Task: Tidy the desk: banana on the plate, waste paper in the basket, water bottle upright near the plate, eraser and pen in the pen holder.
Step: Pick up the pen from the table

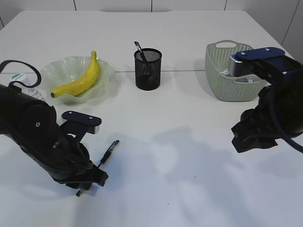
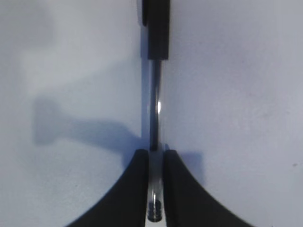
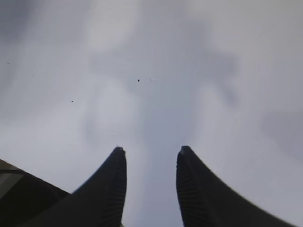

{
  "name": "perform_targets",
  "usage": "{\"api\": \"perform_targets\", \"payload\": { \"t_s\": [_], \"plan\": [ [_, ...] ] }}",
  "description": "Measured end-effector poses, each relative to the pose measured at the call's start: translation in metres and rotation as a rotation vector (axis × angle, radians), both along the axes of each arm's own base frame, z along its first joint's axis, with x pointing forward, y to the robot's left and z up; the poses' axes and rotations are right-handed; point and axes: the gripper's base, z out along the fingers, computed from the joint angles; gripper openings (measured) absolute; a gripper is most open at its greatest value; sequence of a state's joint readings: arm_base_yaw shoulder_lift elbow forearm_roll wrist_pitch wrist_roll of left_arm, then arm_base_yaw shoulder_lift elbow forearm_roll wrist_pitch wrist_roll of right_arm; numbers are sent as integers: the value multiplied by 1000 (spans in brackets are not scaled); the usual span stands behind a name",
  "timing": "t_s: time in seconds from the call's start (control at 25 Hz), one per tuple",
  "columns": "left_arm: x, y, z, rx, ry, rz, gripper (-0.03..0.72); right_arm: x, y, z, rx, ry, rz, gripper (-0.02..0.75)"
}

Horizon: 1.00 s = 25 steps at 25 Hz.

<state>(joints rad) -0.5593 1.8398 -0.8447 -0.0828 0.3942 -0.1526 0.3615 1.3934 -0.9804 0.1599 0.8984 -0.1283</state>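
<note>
A black pen [image 1: 108, 152] lies on the white table at front left. My left gripper [image 1: 84, 188] is down at its near end, and in the left wrist view the jaws stand shut on the pen's clear barrel [image 2: 155, 109], my left gripper [image 2: 155, 152] pressing it from both sides. The banana [image 1: 78, 80] rests on the pale green plate [image 1: 108, 71]. A water bottle [image 1: 22, 81] shows partly behind my left arm, beside the plate. The mesh pen holder [image 1: 147, 71] holds another pen. My right gripper [image 3: 151, 149] hangs open over bare table. The eraser is out of view.
The pale green basket [image 1: 232, 78] stands at back right behind my right arm [image 1: 270, 118], with something white inside. A table seam runs across behind the holder.
</note>
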Motion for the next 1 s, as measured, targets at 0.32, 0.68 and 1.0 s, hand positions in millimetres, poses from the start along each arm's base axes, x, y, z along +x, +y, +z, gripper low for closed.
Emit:
{"api": "perform_targets", "payload": {
  "t_s": [0.32,0.68,1.0],
  "plan": [
    [0,0,0,2,-3,-4,34,0,0,0,-1,2,0,270],
    [1,0,8,-12,-26,-4,34,0,1,0,7,0,-3,269],
    [0,0,42,-77,-132,-3,34,1,4,1,46,-13,-9,269]
  ]
}}
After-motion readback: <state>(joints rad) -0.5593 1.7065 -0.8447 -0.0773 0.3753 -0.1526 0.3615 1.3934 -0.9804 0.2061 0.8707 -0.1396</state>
